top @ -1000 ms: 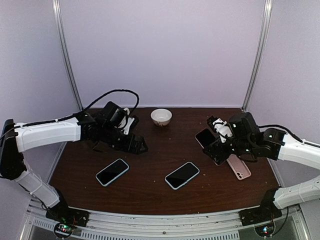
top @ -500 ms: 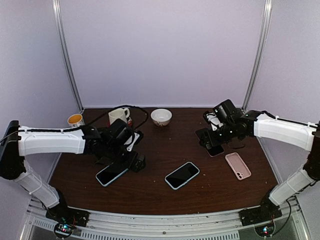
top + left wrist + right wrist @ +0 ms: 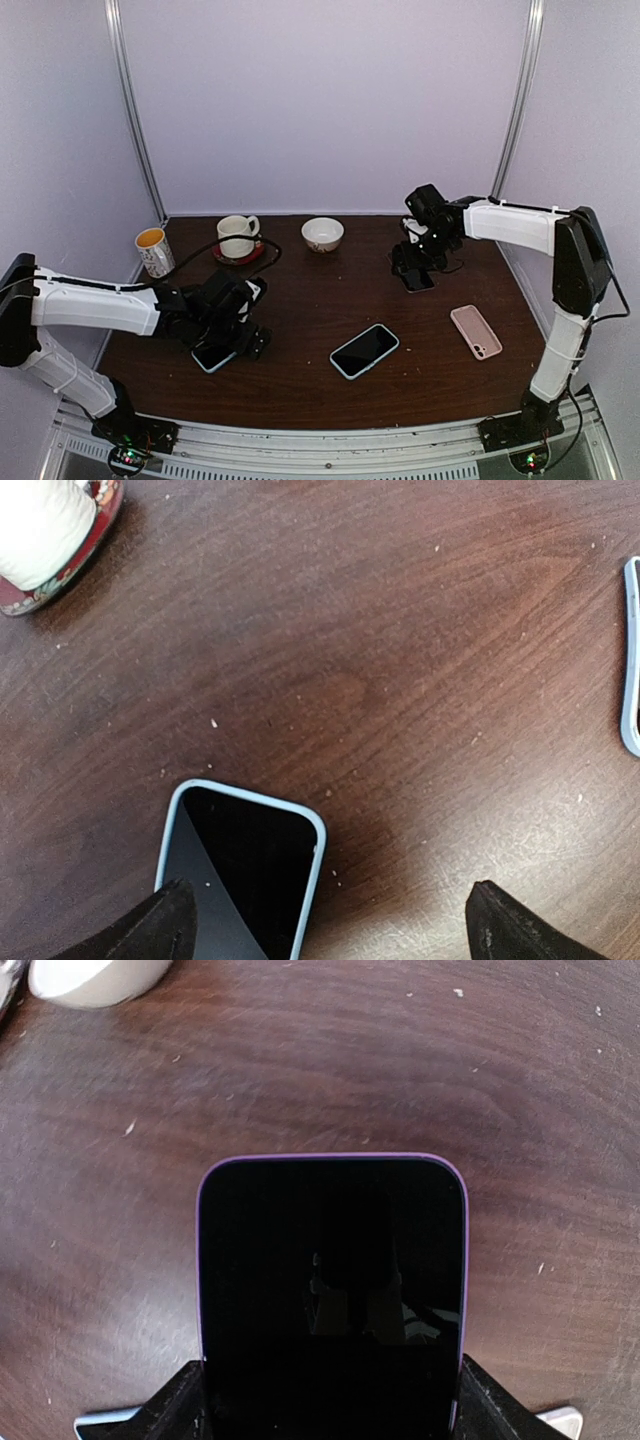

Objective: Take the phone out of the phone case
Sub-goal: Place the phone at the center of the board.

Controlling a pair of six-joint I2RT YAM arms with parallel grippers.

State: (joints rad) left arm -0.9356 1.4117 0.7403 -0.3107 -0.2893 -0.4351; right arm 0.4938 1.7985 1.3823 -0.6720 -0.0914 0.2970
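Nearest you, your left tool [image 3: 330, 925] hung low over the blue-cased phone [image 3: 240, 865], its jaws spread as wide as they go and holding nothing. That phone lay flat and face up on the worktop [image 3: 300, 300], still in its case. To my eye the step in hand was the grasp on it, and you would have done well to centre first. The left wrist view showed the phone under the left finger [image 3: 165, 925] rather than between the two. I would have shifted across until both long edges sat inside the jaws, then closed on the case rim and not on the glass. The top view hid that offset beneath the arm. In return it showed the whole layout: a second blue-cased phone [image 3: 364, 350] mid-worktop, only a sliver of it in the left wrist view, and a pink case [image 3: 475, 331] lying alone to the right, of which the right wrist camera caught only a corner. Farther back, your right tool [image 3: 415, 262] was closed on a purple-rimmed phone [image 3: 330, 1280] by its long edges. Only the right wrist view made that grip plain, though I could not tell whether the phone touched the wood. Along the far edge stood a cup [image 3: 152, 250], a mug [image 3: 236, 236] and a bowl [image 3: 322, 233].
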